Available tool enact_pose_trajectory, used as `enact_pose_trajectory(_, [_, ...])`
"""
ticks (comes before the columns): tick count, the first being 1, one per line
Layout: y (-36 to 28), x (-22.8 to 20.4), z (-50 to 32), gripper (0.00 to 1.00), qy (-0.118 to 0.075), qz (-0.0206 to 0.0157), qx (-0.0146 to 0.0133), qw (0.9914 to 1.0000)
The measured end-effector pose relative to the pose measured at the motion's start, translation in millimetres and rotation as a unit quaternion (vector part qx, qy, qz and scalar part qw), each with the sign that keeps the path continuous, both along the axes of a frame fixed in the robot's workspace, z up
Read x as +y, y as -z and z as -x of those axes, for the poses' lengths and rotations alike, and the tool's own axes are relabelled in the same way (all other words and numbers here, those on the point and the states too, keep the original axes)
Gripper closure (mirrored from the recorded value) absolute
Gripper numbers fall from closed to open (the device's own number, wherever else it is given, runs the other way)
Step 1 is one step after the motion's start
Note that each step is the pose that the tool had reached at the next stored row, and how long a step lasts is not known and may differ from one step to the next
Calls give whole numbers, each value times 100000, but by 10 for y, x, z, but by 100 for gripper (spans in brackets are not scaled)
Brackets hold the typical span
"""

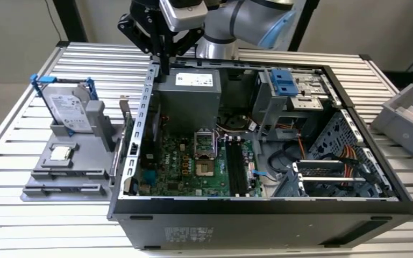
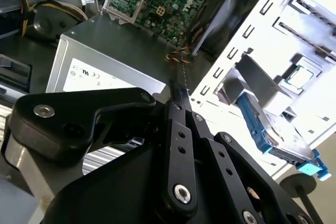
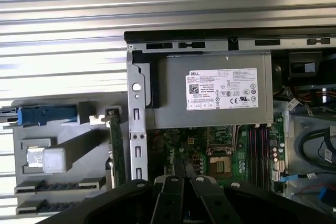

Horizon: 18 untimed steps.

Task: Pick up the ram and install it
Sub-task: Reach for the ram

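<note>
- Hovering: gripper is hanging over the open computer case, at its wall on the exterior view's left, just beside the power supply.
- Fingers are pressing together, gripping nothing.
- Ram is standing on edge in the grey fixture outside that wall, not yet picked up.

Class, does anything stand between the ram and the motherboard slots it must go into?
Yes: the case's side wall rises between the ram, standing outside the case, and the slots inside.
</note>
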<state>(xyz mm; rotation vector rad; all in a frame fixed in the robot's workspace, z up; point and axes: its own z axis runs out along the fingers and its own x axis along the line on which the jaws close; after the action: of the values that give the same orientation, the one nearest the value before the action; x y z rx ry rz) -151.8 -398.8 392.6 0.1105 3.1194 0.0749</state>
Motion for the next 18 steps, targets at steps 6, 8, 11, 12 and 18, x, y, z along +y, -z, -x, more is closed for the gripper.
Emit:
enact_pose_trajectory(6, [0,0,48,100,0,-1,3,100000])
enact_pose_trajectory(8, [0,0,62,100,1,-4,1,100000])
enact_pose_trajectory(11, [0,0,81,100,-6,2,5,100000])
enact_pose_trajectory(12, [1,0,87,100,-21,-2,1,100000])
enact_pose_trajectory(18, [0,0,133,100,-100,3,27,100000])
